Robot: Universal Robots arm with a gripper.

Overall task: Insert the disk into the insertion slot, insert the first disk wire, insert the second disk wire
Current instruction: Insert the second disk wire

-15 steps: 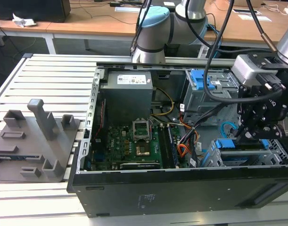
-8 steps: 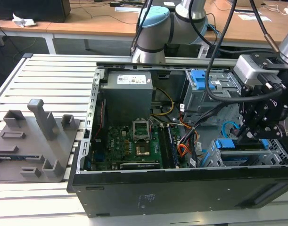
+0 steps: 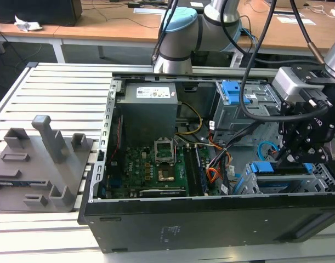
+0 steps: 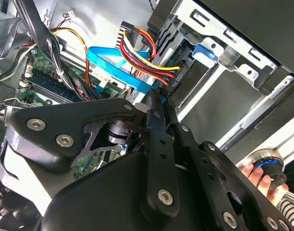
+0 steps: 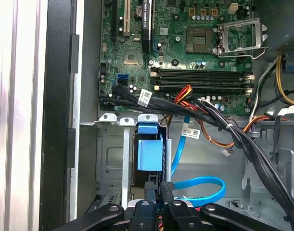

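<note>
Behind the slatted table (image 3: 57,82), wooden desks (image 3: 101,22) stand.

Most of the disk (image 5: 150,155) lies hidden inside the insertion slot (image 5: 110,159), with just its blue caddy end visible in the first wrist view. There the end effector (image 5: 159,192) is cut off by the picture's edge, and its fingertips hide whatever they pinch. In the second wrist view, a person's hand (image 4: 260,176) is half hidden behind the end effector's linkage.

Cable bundle (image 5: 219,120) beside the insertion slot (image 5: 113,159) — cramped approach
</note>
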